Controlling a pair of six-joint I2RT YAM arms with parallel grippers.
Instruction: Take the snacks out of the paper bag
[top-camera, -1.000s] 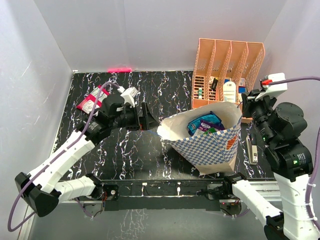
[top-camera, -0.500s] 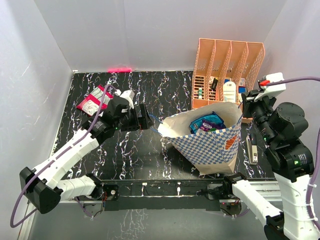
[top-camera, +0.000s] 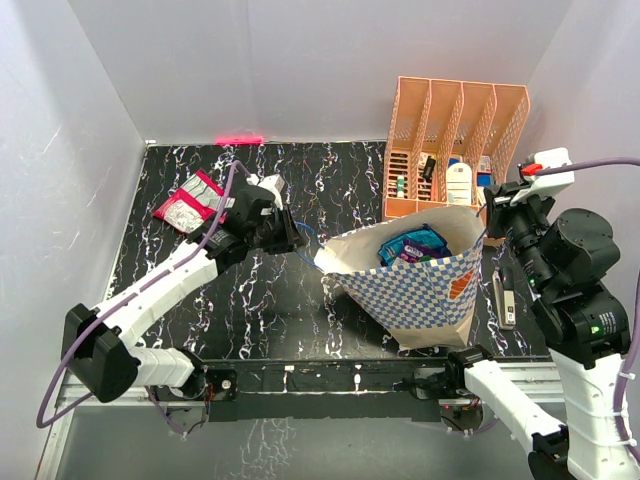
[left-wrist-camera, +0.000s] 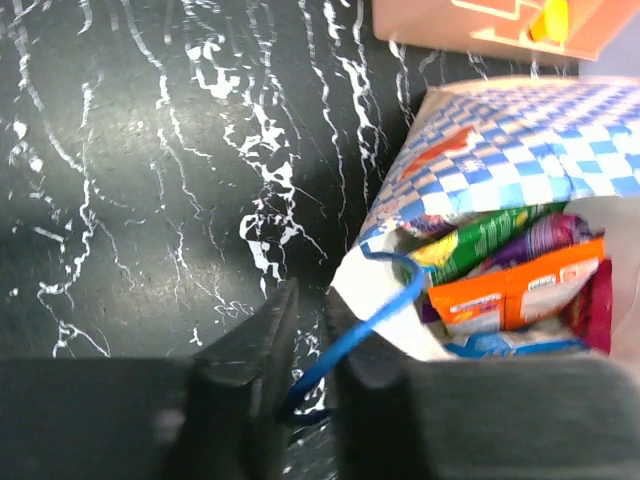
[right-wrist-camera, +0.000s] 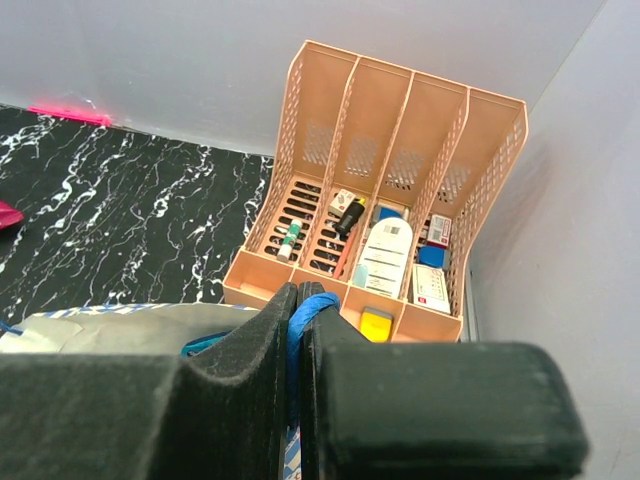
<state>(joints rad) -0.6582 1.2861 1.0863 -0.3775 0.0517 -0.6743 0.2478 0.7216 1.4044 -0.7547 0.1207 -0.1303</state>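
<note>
The blue-and-white checkered paper bag (top-camera: 420, 290) lies tilted at centre right, mouth facing up and left. Snacks (top-camera: 410, 245) fill it: orange (left-wrist-camera: 515, 290), green (left-wrist-camera: 480, 240) and purple (left-wrist-camera: 545, 235) packets show inside. A magenta-and-silver packet (top-camera: 188, 200) lies on the table at the far left. My left gripper (top-camera: 292, 238) (left-wrist-camera: 310, 295) is at the bag's left rim, its jaws narrowly apart around the blue cord handle (left-wrist-camera: 370, 320). At the bag's right rim my right gripper (top-camera: 497, 205) (right-wrist-camera: 300, 292) is shut on the other blue cord (right-wrist-camera: 312, 305).
A peach-orange slotted organizer (top-camera: 455, 140) (right-wrist-camera: 380, 200) with small items stands behind the bag at the back right. A small white object (top-camera: 506, 295) lies right of the bag. A pink strip (top-camera: 238, 140) marks the back edge. White walls enclose the black marbled table (top-camera: 270, 300).
My left gripper's wide-open jaws have turned and narrowed around the bag's left blue cord. The right gripper has kept its hold; the bag has barely shifted.
</note>
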